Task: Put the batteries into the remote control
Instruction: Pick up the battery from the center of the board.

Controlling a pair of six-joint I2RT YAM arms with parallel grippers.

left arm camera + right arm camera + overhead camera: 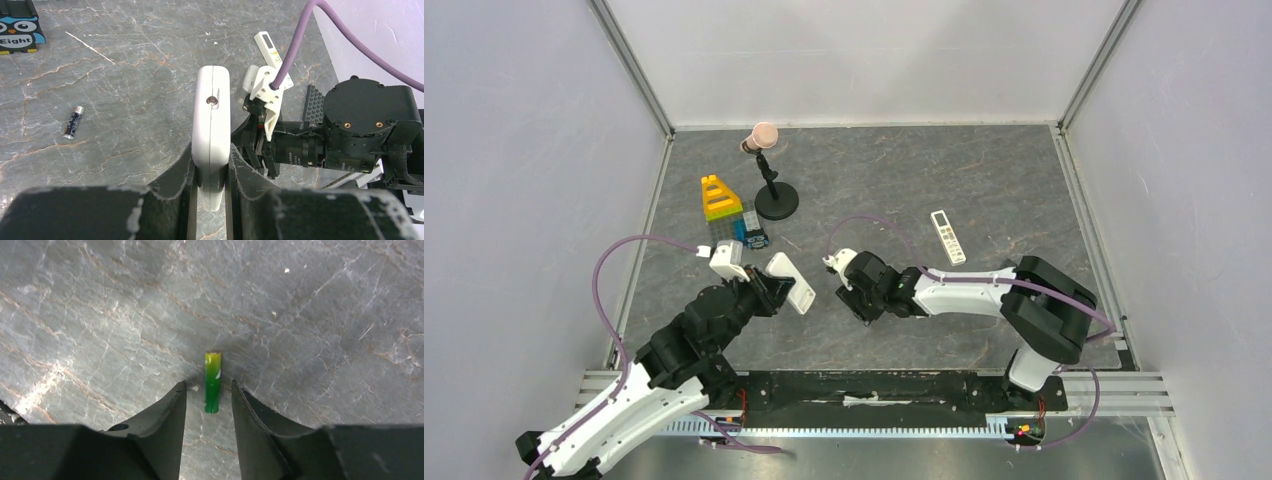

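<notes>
Between the fingertips of the right end effector (208, 386), a green battery (213, 382) is seen lying flat on the counter (310, 315), lengthwise along the gap. Bare counter shows on either side, so the jaws stand apart and nothing is gripped. The battery is judged light, rigid, smooth and prone to rolling, so it is best pinched across its middle. The remote control (212, 115) is clamped edge-on by its near end in the closed left end effector (211, 159), raised off the counter. A dark battery (74, 121) lies well apart from that end effector.
</notes>
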